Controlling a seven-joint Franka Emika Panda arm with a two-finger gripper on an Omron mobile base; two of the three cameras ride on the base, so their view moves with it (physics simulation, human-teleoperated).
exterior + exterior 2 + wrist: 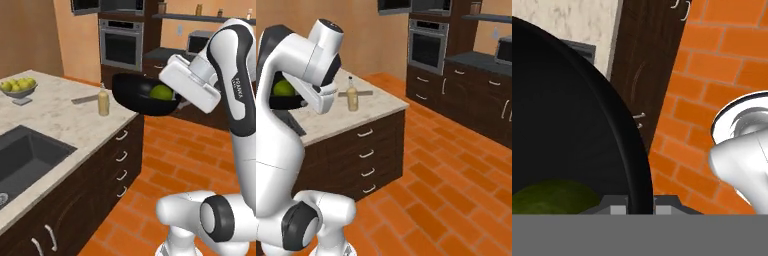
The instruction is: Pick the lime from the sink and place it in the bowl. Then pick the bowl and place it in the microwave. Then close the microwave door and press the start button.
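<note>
- The bowl is held in the air beyond the counter edge, over the brick floor, with the lime lying inside it.
- The gripper is clamped on the bowl's rim: in the hand view one fingertip is seen inside the black wall and one outside it, with the rim pinched between them.
- In the hand view the lime is seen low in the bowl, just beside the inner fingertip.
- The bowl is kept roughly level, slightly tipped, so the lime is judged likely to roll if the wrist is turned sharply.
- The first step is judged done; the carry to the microwave is under way.
- The microwave is seen on the back counter, to the right of the oven, well apart from the bowl.
- The coming move is judged to turn on this: the opening lies farther than the bowl, so the bowl has to be carried away from the counter toward the far wall.
- The sink is left at the near left.
</note>
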